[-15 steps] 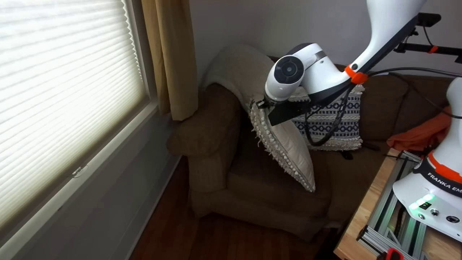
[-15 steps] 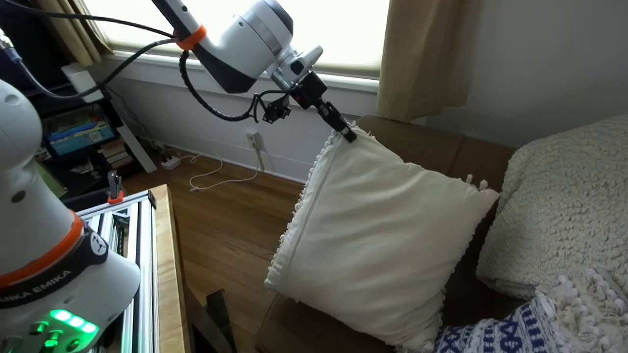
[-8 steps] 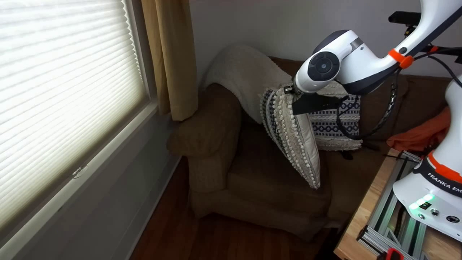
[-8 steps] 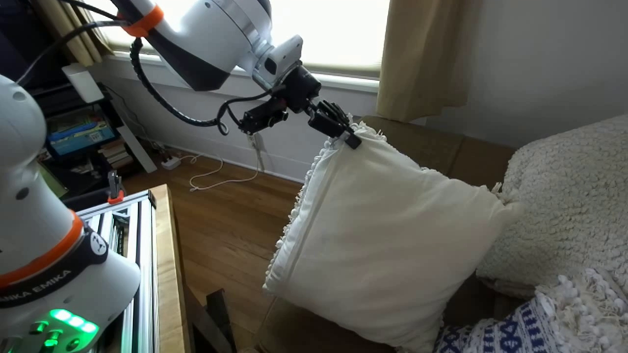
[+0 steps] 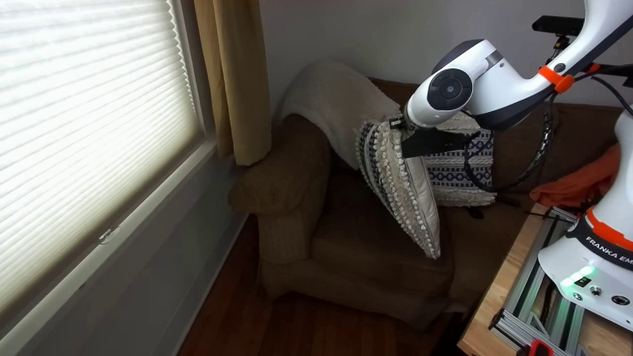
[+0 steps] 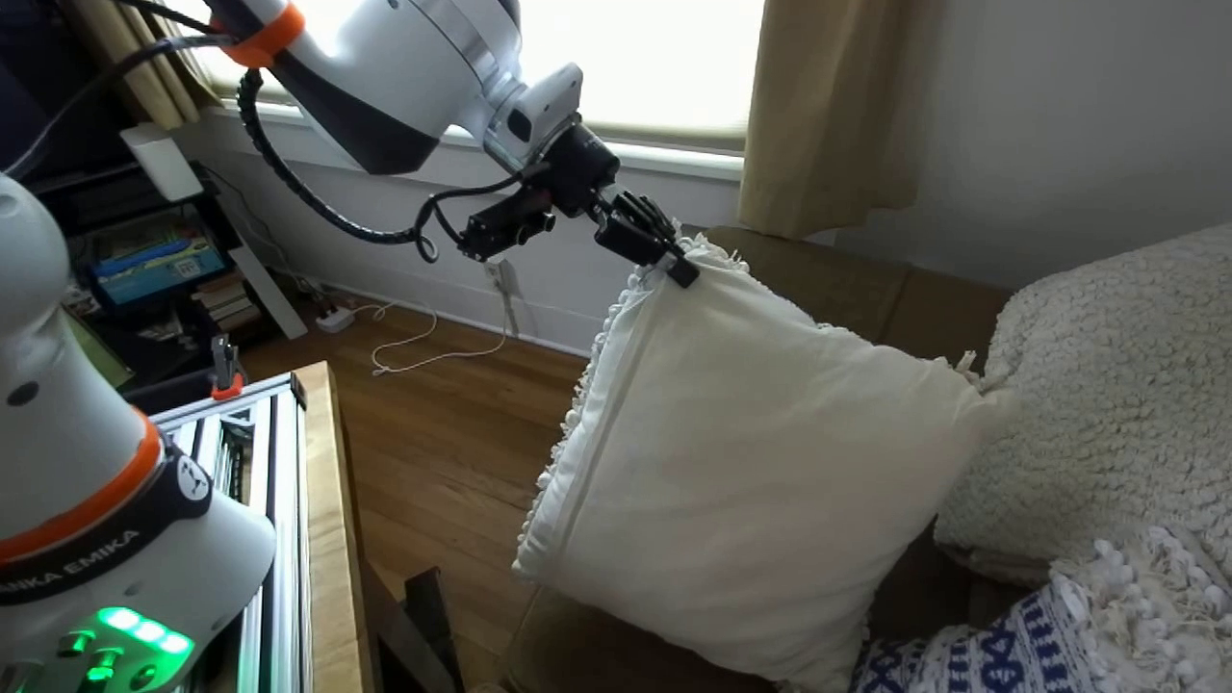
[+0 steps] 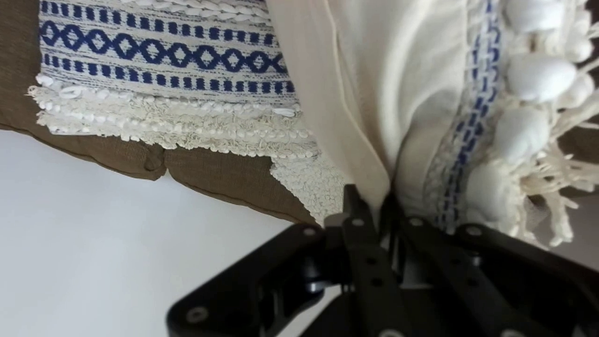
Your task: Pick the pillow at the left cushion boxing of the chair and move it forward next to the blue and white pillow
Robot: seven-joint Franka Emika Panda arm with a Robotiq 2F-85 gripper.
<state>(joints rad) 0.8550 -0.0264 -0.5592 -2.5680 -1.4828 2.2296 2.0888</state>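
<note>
The pillow is cream on the back, with a fringed edge and blue bands on its front side. My gripper is shut on its upper corner, with the cloth pinched between the fingers. The gripper shows at that corner in an exterior view. The pillow hangs tilted over the seat of the brown chair; whether its lower edge touches the seat I cannot tell. The blue and white pillow leans on the backrest, partly behind my arm. It also shows in the wrist view.
A fluffy whitish throw or pillow covers the chair's corner beside the held pillow. An orange cloth lies on the seat near the robot base. The wooden table, window and curtain border the space.
My gripper has moved toward the blue and white pillow and the robot base, carrying the pillow. The pillow has turned so its banded front shows. In the last half second it has barely moved.
</note>
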